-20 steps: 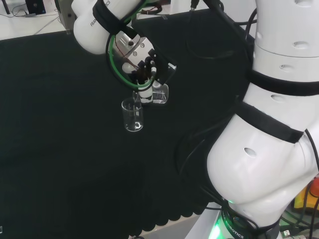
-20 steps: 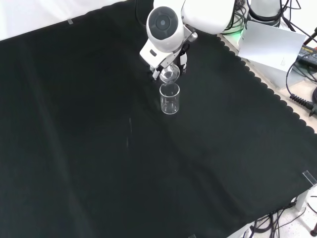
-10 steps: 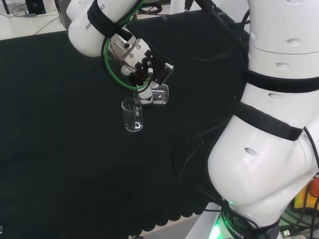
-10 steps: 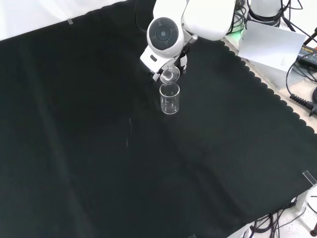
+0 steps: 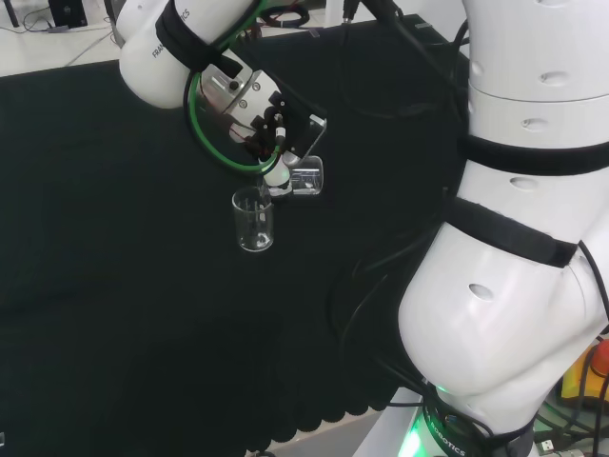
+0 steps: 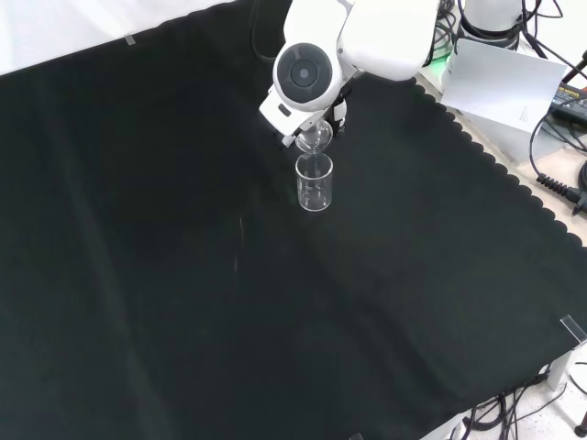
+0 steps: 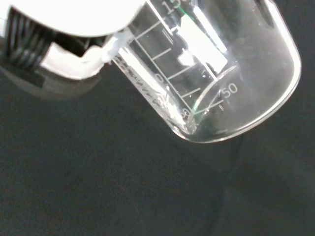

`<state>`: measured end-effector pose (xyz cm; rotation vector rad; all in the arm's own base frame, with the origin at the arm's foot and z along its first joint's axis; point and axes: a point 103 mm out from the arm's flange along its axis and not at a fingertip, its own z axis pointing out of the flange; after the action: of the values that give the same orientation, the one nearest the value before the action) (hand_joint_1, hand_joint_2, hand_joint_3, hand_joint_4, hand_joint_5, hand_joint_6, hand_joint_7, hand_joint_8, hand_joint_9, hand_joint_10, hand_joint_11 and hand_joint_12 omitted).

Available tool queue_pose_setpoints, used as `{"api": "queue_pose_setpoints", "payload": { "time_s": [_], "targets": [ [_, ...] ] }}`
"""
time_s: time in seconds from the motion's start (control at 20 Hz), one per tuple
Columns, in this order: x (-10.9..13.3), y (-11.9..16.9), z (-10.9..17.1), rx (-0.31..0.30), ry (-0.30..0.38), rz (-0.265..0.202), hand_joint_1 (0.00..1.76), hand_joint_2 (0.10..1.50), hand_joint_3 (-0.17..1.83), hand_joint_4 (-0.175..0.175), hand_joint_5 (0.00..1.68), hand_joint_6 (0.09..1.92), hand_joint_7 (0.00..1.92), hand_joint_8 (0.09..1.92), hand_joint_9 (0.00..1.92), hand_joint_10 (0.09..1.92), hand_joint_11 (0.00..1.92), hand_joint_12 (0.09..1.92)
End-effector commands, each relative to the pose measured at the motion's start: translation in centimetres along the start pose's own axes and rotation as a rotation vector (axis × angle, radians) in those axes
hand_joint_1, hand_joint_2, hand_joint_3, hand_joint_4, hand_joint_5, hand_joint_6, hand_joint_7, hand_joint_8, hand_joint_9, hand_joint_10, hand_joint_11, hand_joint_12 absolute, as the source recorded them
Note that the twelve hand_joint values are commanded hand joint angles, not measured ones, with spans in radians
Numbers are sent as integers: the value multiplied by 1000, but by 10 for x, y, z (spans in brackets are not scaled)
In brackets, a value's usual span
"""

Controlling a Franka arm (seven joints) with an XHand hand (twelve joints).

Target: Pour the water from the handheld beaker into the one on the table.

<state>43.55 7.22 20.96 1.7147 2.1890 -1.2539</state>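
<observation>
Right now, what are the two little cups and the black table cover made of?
The tipped beaker in the hand looks like clear glass, maybe plastic: see-through, shiny, with printed white marks. The standing beaker looks the same, clear with bright glints. The table cover looks like matte black cloth: dull, faintly creased, with a scalloped edge.

Swung slightly leftward in the head view over the last second: the white forearm link and, with it, the hand. Rolled further round, so the held beaker now lies nearly on its side, about as high as before, mouth turned toward the standing beaker. In the front view, shifted slightly down the frame: the round grey cap, but hardly the tipped beaker beneath it.
</observation>
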Motion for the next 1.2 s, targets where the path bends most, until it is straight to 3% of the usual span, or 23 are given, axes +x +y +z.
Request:
{"api": "queue_pose_setpoints", "payload": {
  "time_s": [0.05,1.2],
  "targets": [
    [0,-1,-2,5,-8,6,1156,608,708,157,1339,576,1782,87,1803,87,1528,546],
    [11,0,-17,54,-76,4,1153,611,707,162,1331,589,1781,87,1802,87,1528,540]
  ]
}}
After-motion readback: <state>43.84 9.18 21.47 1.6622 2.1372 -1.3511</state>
